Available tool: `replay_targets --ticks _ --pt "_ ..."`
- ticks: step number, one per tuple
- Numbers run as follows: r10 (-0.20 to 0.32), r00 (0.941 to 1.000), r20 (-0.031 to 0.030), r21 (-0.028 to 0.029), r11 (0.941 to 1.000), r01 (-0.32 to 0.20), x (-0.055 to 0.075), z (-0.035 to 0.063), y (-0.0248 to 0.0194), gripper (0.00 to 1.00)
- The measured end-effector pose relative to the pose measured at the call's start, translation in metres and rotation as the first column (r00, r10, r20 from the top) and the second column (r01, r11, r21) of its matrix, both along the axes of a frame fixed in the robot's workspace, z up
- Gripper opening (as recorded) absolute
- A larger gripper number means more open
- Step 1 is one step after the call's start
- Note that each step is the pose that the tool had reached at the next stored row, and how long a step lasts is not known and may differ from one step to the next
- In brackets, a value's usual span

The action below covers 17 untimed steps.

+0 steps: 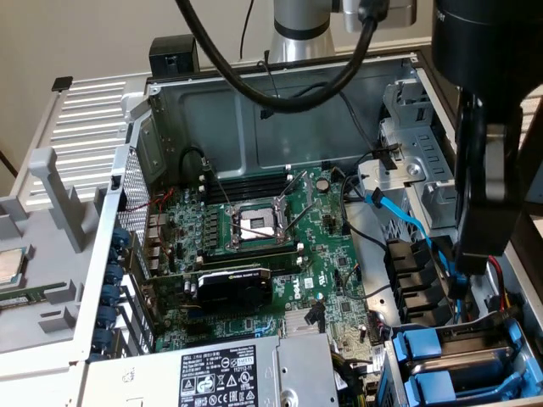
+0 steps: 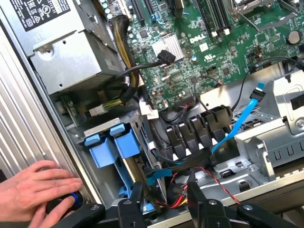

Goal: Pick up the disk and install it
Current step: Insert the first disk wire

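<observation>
Gripper hangs over the drive-bay end of the open case, on the exterior view's right, near side. The fingers are partly apart with nothing between them. I see only red and yellow wiring and the bay floor through the gap, so I call it empty.

Two blue drive carriers sit side by side in the bay at the near right corner, blue fronts facing out, probably so their latches can be reached. No white label is visible on either, so I cannot tell which one is the disk. My guess is it is one of these two and already seated.

A person's hand holds a black knob with a blue ring on the ribbed tabletop beside the case, likely steadying or adjusting something. It is close to the fingers in the wrist view.

The blue data cable runs loose from the metal cage down toward the bay, so I judge it is not yet routed to a drive.

The motherboard lies flat in the middle of the case with its CPU socket open. The power supply sits at the near edge
</observation>
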State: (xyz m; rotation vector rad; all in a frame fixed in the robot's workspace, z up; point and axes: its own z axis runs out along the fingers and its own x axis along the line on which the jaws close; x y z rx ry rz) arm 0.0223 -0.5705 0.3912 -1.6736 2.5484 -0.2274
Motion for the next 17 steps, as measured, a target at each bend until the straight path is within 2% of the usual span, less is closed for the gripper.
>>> replay_targets --ticks 5,8,12,17 --pt "0.011 0.9999 0.0 0.0 0.9999 -0.011 -0.004 0.0 -0.0099 0.49" --pt "0.02 0.9998 0.0 0.0 0.9998 -0.02 -0.004 0.0 -0.0136 0.49" --pt "0.039 0.9992 -0.0005 0.0 0.9992 -0.039 -0.004 -0.0001 -0.0162 0.49" --pt "0.07 0.9975 -0.0044 0.0001 0.9975 -0.07 -0.001 0.0 -0.0171 0.49"
